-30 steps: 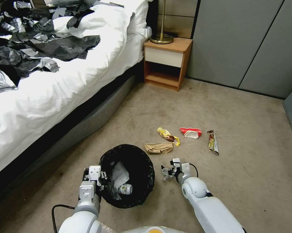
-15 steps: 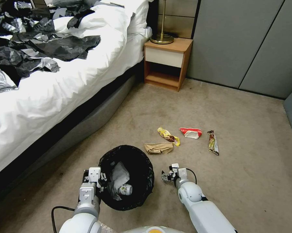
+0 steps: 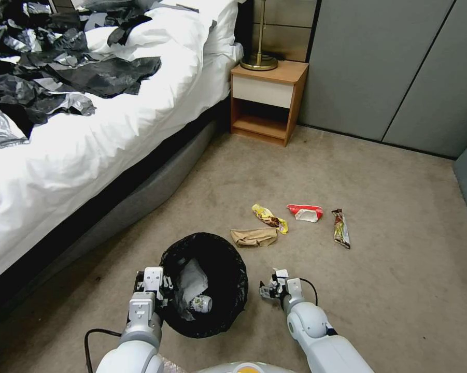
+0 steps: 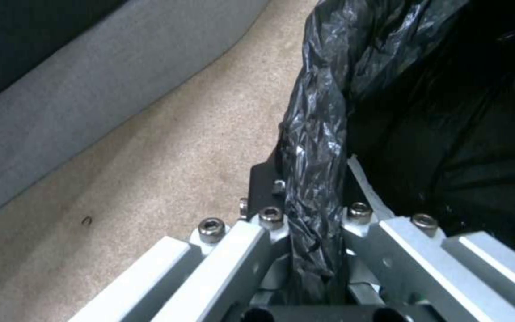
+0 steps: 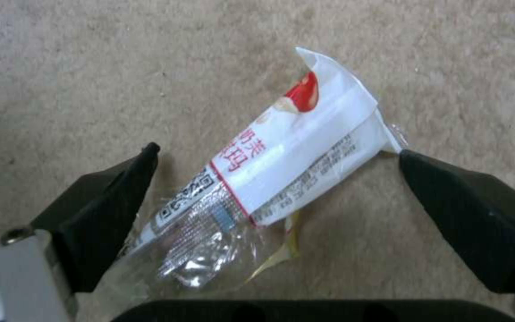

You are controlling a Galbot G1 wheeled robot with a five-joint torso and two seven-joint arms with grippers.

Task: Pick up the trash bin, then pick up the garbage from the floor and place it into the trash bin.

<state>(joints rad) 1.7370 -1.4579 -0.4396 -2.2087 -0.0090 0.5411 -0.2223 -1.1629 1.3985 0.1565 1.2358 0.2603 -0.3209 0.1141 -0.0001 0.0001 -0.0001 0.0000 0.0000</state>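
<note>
- Left gripper [image 3: 151, 286] reaching forward and low on a bent arm, fingers [image 4: 251, 250] closed tight.
- Right gripper [image 3: 271, 290] pointing down toward the floor, black fingertips [image 5: 111, 210] spread wide.

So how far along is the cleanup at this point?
Done: the left end effector grips the trash bin rim; tissue and a can lie inside. In hand: the open right end effector straddles a white wrapper on the carpet. Left: brown bag, yellow, red-white and dark wrappers.
</note>
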